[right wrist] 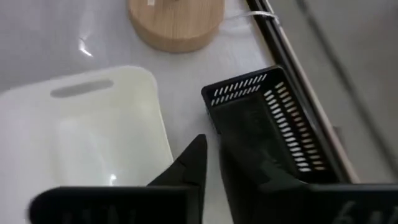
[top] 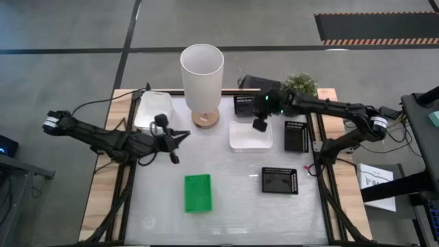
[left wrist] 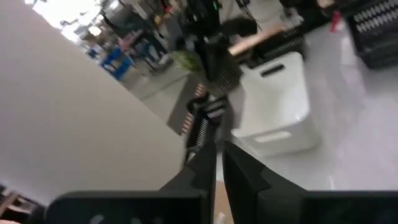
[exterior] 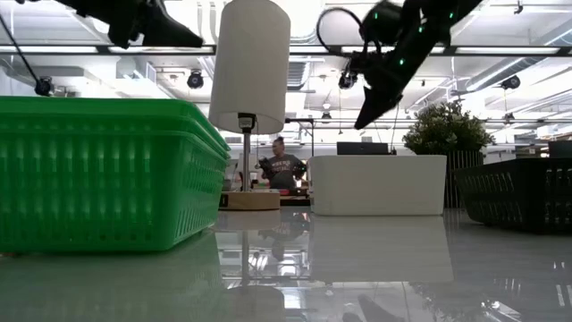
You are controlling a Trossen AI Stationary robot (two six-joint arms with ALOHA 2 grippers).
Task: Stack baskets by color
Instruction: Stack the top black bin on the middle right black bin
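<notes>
Two dark jointed arms, white-banded, trailing black cables.

A bright green basket [top: 197, 193] lay in the lower centre of the high view. Two white baskets showed there, one at centre [top: 250, 136] and one at upper left [top: 152, 110]. Three black baskets with perforated walls sat at right: [top: 280, 181], [top: 295, 135] and [top: 245, 105]. The lamp [top: 202, 77] had a white shade and a pale wooden base. The plant [top: 301, 84] was green.
</notes>
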